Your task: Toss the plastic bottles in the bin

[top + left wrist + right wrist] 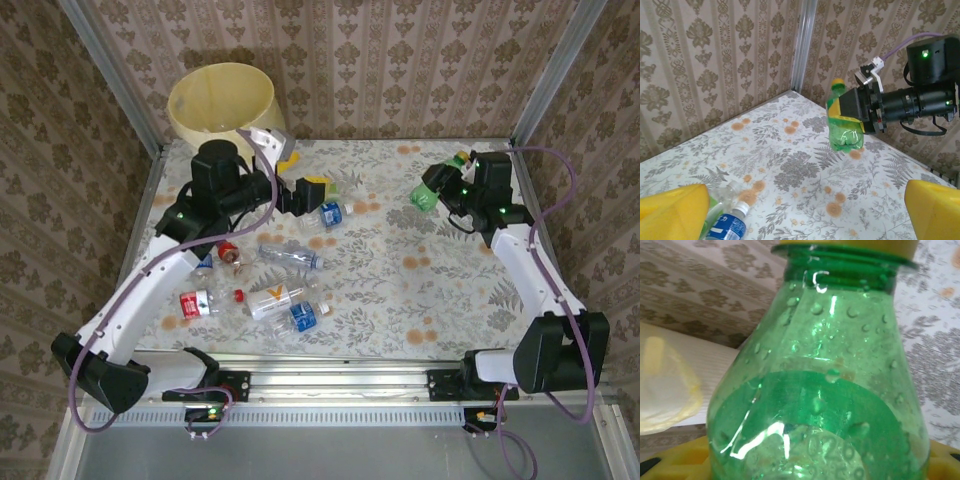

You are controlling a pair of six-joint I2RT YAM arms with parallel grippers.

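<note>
A green bottle (430, 190) with a yellow cap hangs above the table's far right, and my right gripper (444, 188) is shut on it. In the left wrist view this green bottle (844, 125) is upright in the air in the right gripper (860, 110). Close up in the right wrist view, the green bottle (820, 390) sits between yellow fingers (680, 460). My left gripper (303, 172) stands open and empty near the pale-yellow bin (220, 100), its yellow fingers (672, 210) wide apart. A blue-labelled bottle (328, 214) lies just below it. Several more plastic bottles (275, 298) lie at the left.
The bin stands on the table's far left corner, against the patterned wall. Metal frame posts (110, 70) rise at both far corners. A clear bottle (290, 256) and a red-labelled one (198, 302) lie close to the left arm. The bin's rim (665, 385) shows left of the green bottle.
</note>
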